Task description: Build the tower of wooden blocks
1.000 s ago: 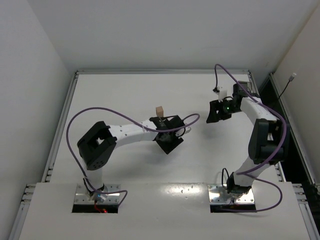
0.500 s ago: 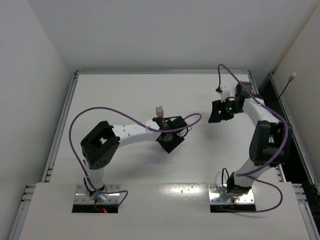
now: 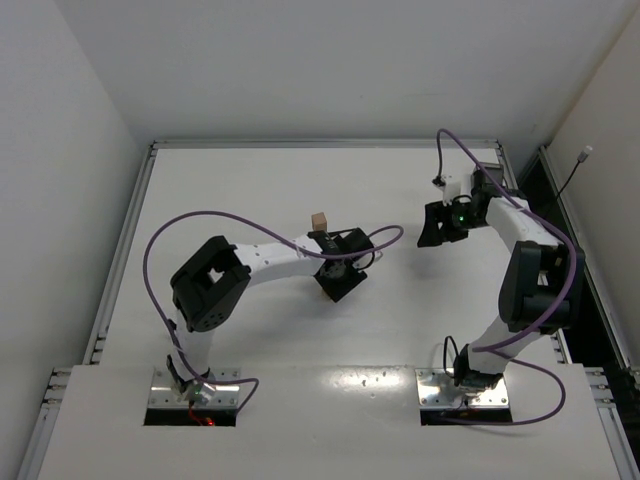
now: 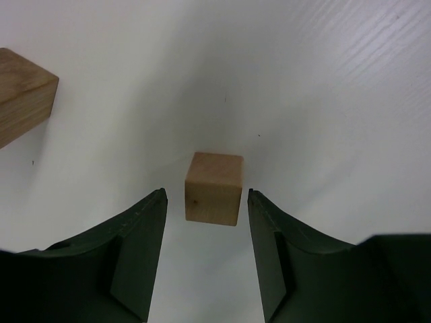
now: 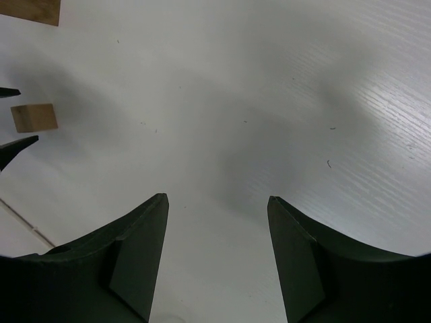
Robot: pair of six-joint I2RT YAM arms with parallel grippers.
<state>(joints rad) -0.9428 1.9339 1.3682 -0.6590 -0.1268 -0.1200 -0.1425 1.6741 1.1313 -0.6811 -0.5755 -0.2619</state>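
Note:
A small tan wood cube (image 4: 214, 187) lies on the white table just beyond and between my left gripper's (image 4: 206, 194) open fingertips, touching neither. A larger wood block (image 4: 20, 94) stands at that view's upper left; in the top view it is the tower (image 3: 319, 222), just behind my left gripper (image 3: 336, 278), which hides the small cube. My right gripper (image 5: 216, 198) is open and empty over bare table at the right (image 3: 436, 226). Its view shows the small cube (image 5: 34, 117) far left between the left fingertips (image 5: 16, 144) and a block edge (image 5: 30, 10) at the top.
The white table (image 3: 250, 180) has raised rails along its left, back and right edges. Purple cables loop from both arms. White walls enclose the back and left sides.
My left arm's elbow has swung right and its gripper has shifted slightly farther back and down, staying open over the cube. My right gripper has moved very little.

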